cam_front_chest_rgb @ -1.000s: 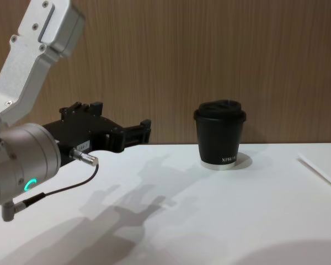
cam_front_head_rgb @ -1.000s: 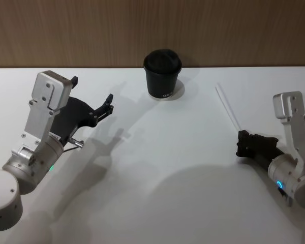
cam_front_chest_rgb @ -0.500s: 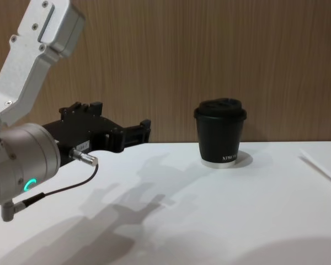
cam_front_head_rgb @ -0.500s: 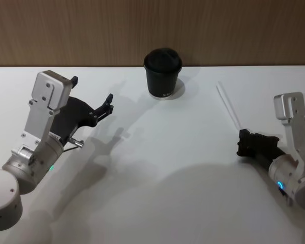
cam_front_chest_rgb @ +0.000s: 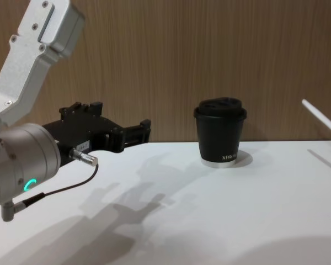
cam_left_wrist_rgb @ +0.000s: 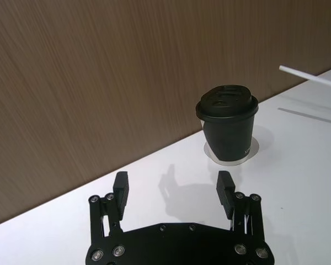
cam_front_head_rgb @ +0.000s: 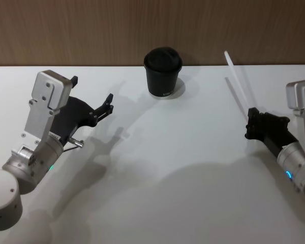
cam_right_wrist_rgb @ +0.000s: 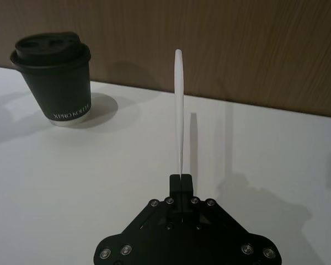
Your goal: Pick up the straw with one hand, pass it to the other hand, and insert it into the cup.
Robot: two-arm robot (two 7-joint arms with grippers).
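The white straw [cam_front_head_rgb: 239,80] hangs tilted above the table, its near end pinched in my right gripper [cam_front_head_rgb: 251,122], which is shut on it at the right side. In the right wrist view the straw [cam_right_wrist_rgb: 179,110] rises straight out of the right gripper [cam_right_wrist_rgb: 181,179]. Its far end shows in the chest view [cam_front_chest_rgb: 321,117] and the left wrist view [cam_left_wrist_rgb: 309,77]. The black lidded cup [cam_front_head_rgb: 162,72] stands upright at the back middle, left of the straw. My left gripper [cam_front_head_rgb: 92,89] hovers open and unladen at the left, pointing toward the cup [cam_left_wrist_rgb: 227,124].
The white table [cam_front_head_rgb: 168,168] ends at a brown wood-grain wall [cam_front_head_rgb: 91,30] right behind the cup. The straw's shadow [cam_front_head_rgb: 234,91] lies on the table beneath it. Open table lies between the two grippers.
My right gripper has lifted the straw off the table and drawn back to the right; the straw now slants up in the air. The left arm and the cup have not moved.
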